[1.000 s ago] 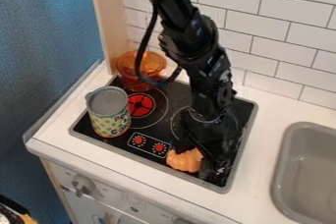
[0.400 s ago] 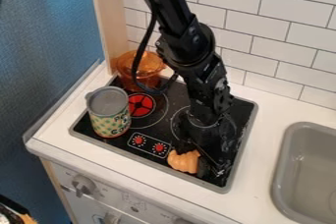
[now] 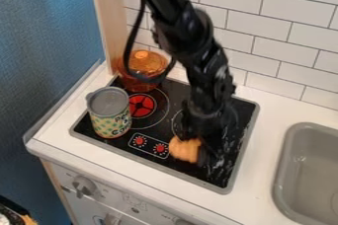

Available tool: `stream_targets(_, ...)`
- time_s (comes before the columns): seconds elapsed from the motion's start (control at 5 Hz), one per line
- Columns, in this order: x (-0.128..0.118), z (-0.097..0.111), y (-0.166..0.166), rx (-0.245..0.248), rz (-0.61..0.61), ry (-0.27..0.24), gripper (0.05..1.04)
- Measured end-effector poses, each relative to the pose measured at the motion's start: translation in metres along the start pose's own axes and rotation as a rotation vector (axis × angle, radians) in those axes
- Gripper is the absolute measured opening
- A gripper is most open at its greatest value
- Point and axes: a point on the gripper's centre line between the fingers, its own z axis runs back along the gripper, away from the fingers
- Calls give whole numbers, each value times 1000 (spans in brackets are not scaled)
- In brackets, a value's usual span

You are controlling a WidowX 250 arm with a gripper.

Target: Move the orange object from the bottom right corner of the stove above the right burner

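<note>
Saw the pincer [image 3: 200, 145] low over the stove [image 3: 244, 132], black on black; could not tell whether apart, together or clamped on anything. Found the orange object [image 3: 184, 150] right up by the pincer, on its left in view, towards the stove's front edge. Noted, farther left of the pincer, the red burner [image 3: 141, 105] and the patterned can [image 3: 111, 121], with the see-through orange pot [image 3: 142, 66] behind. Spotted the sink [image 3: 310, 169] off to the pincer's right, set into the white bench [image 3: 265, 145].

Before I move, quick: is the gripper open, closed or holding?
Gripper: down at the orange object; open, closed or holding it, I can't tell.
</note>
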Motion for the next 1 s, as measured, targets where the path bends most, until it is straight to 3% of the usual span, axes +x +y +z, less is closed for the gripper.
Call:
stream_targets(0.2,9,16,19,15,-98,-31,648)
stream_targets(0.4,37,20,37,-30,-286,-42,648)
stream_targets(0.6,57,4,56,-129,-493,-46,648)
stream_targets(1.0,70,-17,73,-149,-624,-28,648)
